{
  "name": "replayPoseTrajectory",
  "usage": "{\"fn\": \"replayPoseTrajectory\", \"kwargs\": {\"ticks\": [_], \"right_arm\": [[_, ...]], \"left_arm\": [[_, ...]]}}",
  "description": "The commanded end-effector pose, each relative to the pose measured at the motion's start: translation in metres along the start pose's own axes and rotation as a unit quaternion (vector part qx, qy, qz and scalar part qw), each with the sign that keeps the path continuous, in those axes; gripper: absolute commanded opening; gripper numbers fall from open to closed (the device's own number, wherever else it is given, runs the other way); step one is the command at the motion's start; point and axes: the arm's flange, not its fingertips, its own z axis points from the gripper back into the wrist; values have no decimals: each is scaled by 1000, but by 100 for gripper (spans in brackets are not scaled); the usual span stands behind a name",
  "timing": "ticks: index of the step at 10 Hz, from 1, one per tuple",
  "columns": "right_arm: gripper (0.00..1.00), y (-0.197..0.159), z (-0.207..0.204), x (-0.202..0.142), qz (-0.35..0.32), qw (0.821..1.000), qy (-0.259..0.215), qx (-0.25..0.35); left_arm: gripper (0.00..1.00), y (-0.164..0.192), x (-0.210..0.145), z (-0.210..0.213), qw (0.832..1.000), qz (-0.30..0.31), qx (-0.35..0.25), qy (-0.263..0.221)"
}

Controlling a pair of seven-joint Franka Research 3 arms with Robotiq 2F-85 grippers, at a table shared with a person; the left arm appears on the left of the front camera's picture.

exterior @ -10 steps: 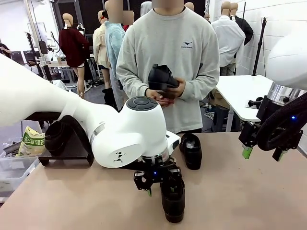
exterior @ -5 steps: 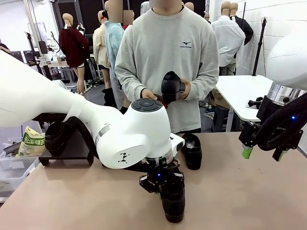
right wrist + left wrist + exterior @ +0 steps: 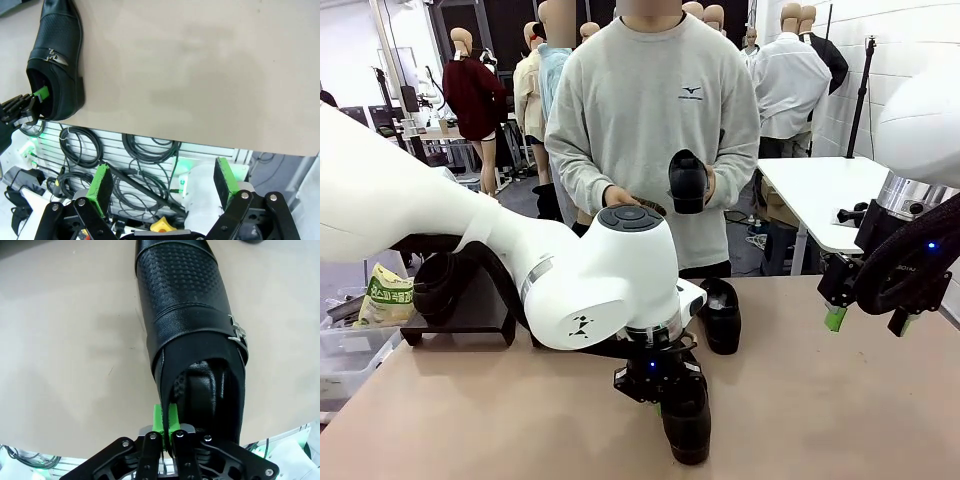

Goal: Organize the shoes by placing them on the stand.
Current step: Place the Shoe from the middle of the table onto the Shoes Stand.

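Note:
My left gripper (image 3: 658,388) (image 3: 166,421) is shut, its green pads pinching the heel collar of a black shoe (image 3: 687,425) (image 3: 192,335) that lies on the tan table near its front edge. This shoe has a perforated toe and a metal buckle. A second black shoe (image 3: 720,315) lies on the table just behind it. The person across the table holds a third shoe (image 3: 688,182) in one hand at chest height. At the left stands the black stand (image 3: 480,300) with a dark shoe (image 3: 433,285) on it. My right gripper (image 3: 867,318) (image 3: 164,180) hovers open at the right.
A yellow-green bag (image 3: 388,296) and a clear bin (image 3: 340,352) sit left of the table beside the stand. Cables (image 3: 130,150) hang below the table's near edge. A white table (image 3: 820,190) stands behind at the right.
My left gripper's pads have closed onto the shoe's heel collar. The person has moved the held shoe to the right and turned it. The right arm has stayed still.

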Motion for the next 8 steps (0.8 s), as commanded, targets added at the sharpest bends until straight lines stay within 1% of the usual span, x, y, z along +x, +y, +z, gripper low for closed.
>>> {"fn": "replayPoseTrajectory", "kwargs": {"ticks": [1,2,3,4,5,6,7,8], "right_arm": [[100,-2,1,1,8,1000,2,0],[100,-2,1,1,8,1000,2,0],[100,-2,1,1,8,1000,2,0],[100,-2,1,1,8,1000,2,0],[100,-2,1,1,8,1000,2,0],[100,-2,1,1,8,1000,2,0],[100,-2,1,1,8,1000,2,0],[100,-2,1,1,8,1000,2,0]], "left_arm": [[0,-3,2,2,1000,1,5,12],[0,7,-3,24,999,-11,-4,33],[0,26,-8,55,999,-18,-16,37],[0,55,-10,87,999,0,-29,27],[0,82,-8,108,999,26,-37,6],[0,108,-3,122,997,55,-48,-25],[0,133,8,127,994,83,-46,-58],[0,156,17,127,991,95,-31,-90]]}}
